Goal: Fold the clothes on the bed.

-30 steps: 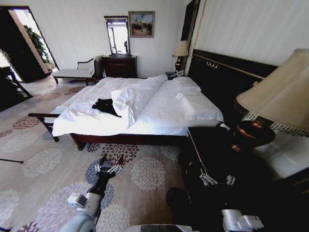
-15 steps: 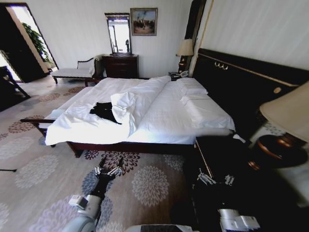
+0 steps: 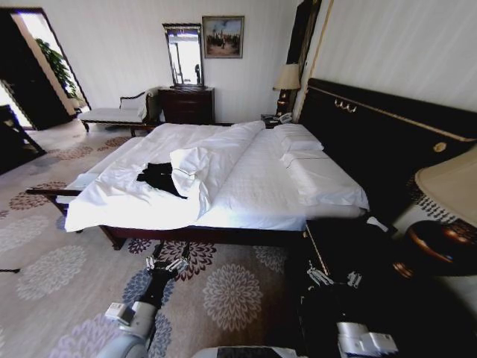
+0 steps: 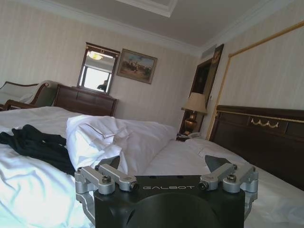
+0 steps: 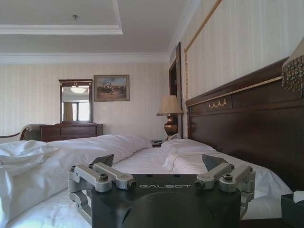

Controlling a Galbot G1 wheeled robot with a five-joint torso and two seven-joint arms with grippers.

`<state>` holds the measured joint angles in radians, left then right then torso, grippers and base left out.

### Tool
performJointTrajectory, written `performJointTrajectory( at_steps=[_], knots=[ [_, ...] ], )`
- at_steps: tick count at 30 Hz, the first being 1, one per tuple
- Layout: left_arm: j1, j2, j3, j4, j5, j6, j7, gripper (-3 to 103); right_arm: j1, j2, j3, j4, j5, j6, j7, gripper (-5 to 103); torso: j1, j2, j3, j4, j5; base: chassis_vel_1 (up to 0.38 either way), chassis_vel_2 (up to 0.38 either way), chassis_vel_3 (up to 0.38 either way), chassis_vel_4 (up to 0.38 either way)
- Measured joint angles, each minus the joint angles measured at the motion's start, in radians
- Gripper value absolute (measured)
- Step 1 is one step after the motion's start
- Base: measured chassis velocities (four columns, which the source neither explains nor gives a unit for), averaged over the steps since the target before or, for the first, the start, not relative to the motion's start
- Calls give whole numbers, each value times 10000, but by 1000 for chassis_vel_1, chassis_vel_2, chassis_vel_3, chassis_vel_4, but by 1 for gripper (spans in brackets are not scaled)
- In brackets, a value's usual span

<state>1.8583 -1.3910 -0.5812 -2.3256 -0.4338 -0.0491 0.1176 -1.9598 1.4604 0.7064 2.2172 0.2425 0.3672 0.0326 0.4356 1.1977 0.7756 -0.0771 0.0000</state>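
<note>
Standing by the robot, going left to right: the left claw (image 3: 167,263) is hanging low over the flowered carpet (image 3: 67,268), short of the bed's near edge, its two fingers spread apart and gripping nothing; in its own wrist view they are parted with bare air between them. Beyond it the bed (image 3: 246,209) is filling more of the head view than a second ago, and the whole scene has been sliding sideways, so the camera is the thing moving: the robot is driving and turning toward the bed, not the furniture shifting. The clothes (image 3: 160,176), one black crumpled heap, are lying on the white duvet (image 3: 127,198) on the left half of the bed, just beside a folded-back roll of duvet (image 3: 195,165) and well apart from both claws. In the left wrist view the black cloth (image 4: 35,145) is lying touching that roll. The pillows (image 3: 302,143) are sitting against the dark headboard (image 3: 387,142). The right claw (image 3: 333,277) is hovering over the dark nightstand (image 3: 350,239) beside the bed, likewise released, fingers wide and empty. A lampshade (image 3: 451,183) is edging out at far right, smaller than before. Judgement: folding is not yet begun; this is still the approach, and the shirt is lying nearer the left arm's side, so the robot is needing to close in further before either claw is reaching it.
</note>
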Motion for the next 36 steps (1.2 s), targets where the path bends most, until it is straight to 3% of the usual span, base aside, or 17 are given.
performJointTrajectory(
  at_steps=[18, 26, 36],
  knots=[
    [-144, -280, 128, 175, 15, 76, -32, 100, 163, -67, -35, -34, -22, -75, 74, 100, 1, 1, -1, 0, -5, -125, -57, 121, 58],
    [-172, -341, 176, 271, 114, 77, -47, 100, 248, -73, -46, -140, -11, -75, 78, 100, 2, 0, 0, 1, -1, -86, 141, 105, -145],
    [-126, -358, 180, 254, 132, -60, -47, 100, 260, -42, 1, -161, -251, 68, 87, 100, 6, -3, 2, 2, 1, -271, 238, 272, -243]
  ],
)
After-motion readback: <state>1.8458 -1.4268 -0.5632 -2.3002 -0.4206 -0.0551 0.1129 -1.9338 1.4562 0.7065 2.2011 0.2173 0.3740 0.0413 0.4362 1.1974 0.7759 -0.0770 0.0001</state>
